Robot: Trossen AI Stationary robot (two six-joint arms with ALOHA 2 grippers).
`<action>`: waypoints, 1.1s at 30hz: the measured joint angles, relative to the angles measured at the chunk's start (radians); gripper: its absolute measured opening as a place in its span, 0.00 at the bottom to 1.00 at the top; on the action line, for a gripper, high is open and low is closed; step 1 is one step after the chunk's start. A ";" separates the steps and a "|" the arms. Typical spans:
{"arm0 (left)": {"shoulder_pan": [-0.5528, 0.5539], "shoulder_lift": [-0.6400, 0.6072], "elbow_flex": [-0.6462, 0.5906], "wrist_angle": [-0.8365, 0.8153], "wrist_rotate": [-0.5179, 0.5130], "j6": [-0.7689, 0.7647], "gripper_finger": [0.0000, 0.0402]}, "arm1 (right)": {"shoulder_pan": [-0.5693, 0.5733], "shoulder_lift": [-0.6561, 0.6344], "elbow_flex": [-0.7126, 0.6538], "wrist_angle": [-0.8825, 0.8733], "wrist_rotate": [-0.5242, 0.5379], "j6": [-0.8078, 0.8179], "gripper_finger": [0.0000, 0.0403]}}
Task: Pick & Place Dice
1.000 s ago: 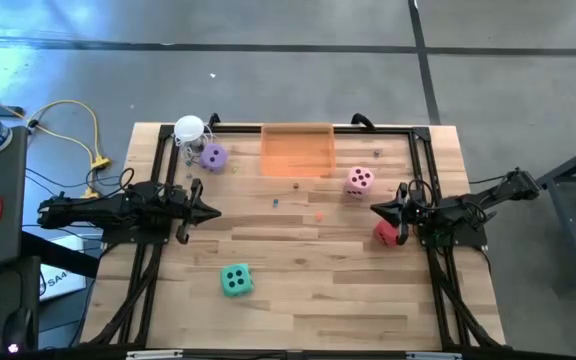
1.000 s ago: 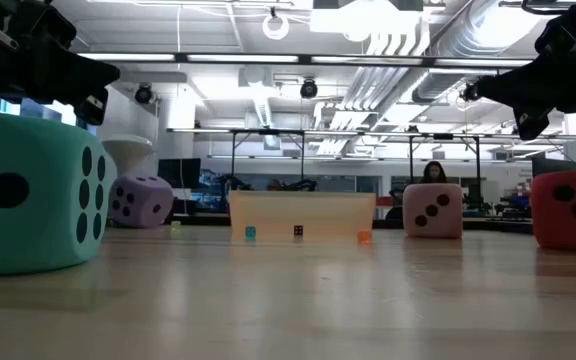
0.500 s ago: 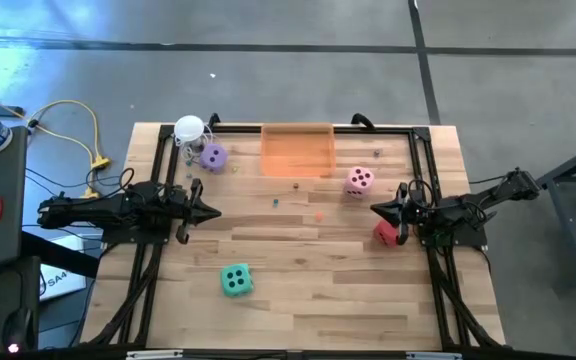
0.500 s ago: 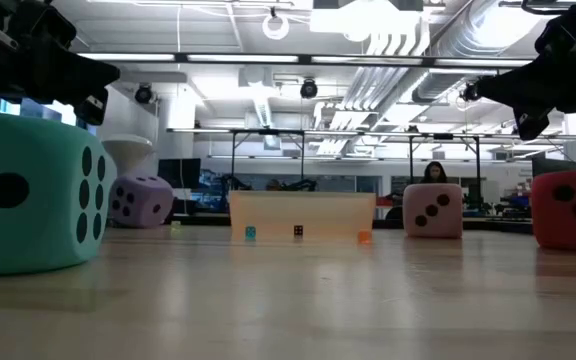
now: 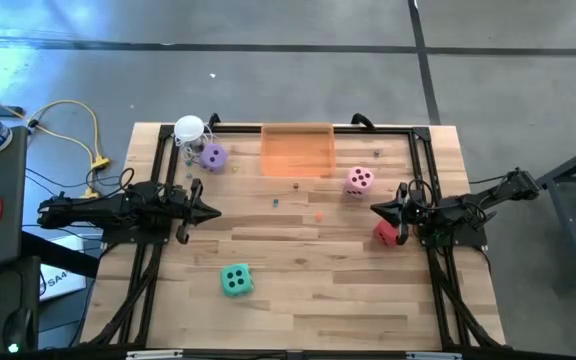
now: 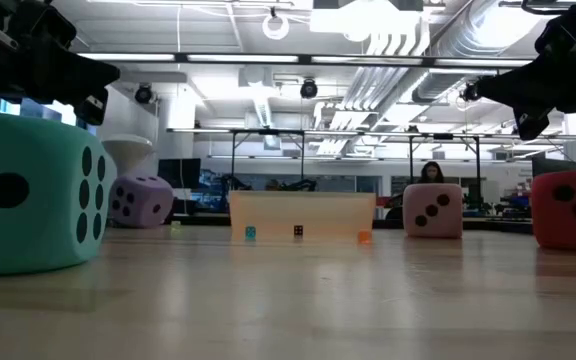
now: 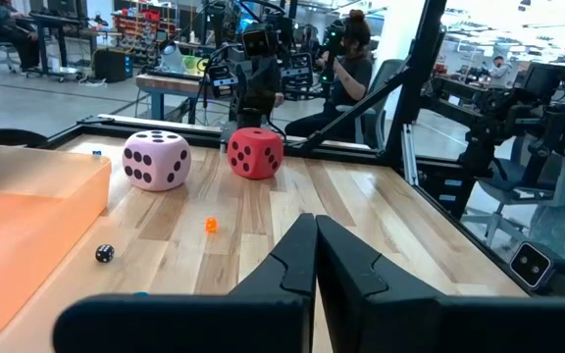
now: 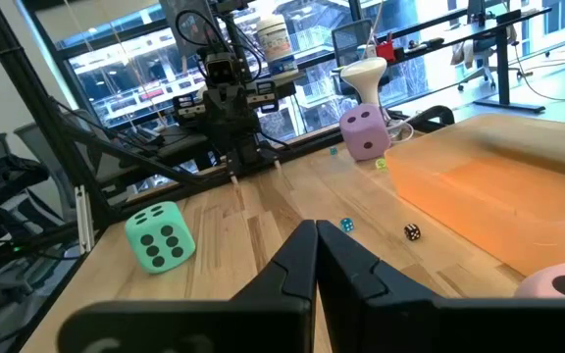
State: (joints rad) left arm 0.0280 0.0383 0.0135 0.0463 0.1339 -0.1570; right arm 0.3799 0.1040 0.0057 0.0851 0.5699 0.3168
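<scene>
Left gripper (image 5: 211,211) pinched fully together, empty, poised above the table's (image 5: 298,280) left side, pointing toward the centre. Right gripper (image 5: 376,210) likewise pinched together, empty, above the right side, facing the left one across bare wood.

Nearest the right gripper: red die (image 5: 386,233) just beside and partly under the fingers, not touched. Pink die (image 5: 359,180) near, toward the far edge. Orange tray (image 5: 296,150) beyond that, at the far middle, well apart from both grippers. A few tiny dice (image 5: 294,186) scattered between the tray and the grippers.

Nearest the left gripper: purple die (image 5: 213,156) toward the far-left corner, beside a white-topped cup (image 5: 189,130). Green die (image 5: 235,280) toward the near edge, apart from everything.

Nothing standing between either gripper and its closest die.
</scene>
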 joint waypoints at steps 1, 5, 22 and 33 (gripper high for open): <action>0.000 0.000 0.000 0.000 0.000 0.000 0.00 | 0.000 0.000 0.000 0.000 0.000 0.000 0.00; 0.000 0.000 0.000 0.000 0.000 0.000 0.00 | 0.000 0.000 0.000 0.000 0.000 0.000 0.00; 0.000 0.000 0.000 0.009 -0.108 0.000 0.00 | 0.000 0.000 0.000 0.000 0.000 0.000 0.00; 0.000 0.000 0.000 0.120 -0.139 -0.105 0.00 | 0.000 0.000 0.000 0.000 0.000 0.000 0.00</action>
State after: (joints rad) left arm 0.0277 0.0383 0.0135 0.1665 -0.0048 -0.2624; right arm 0.3798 0.1040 0.0059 0.0852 0.5701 0.3168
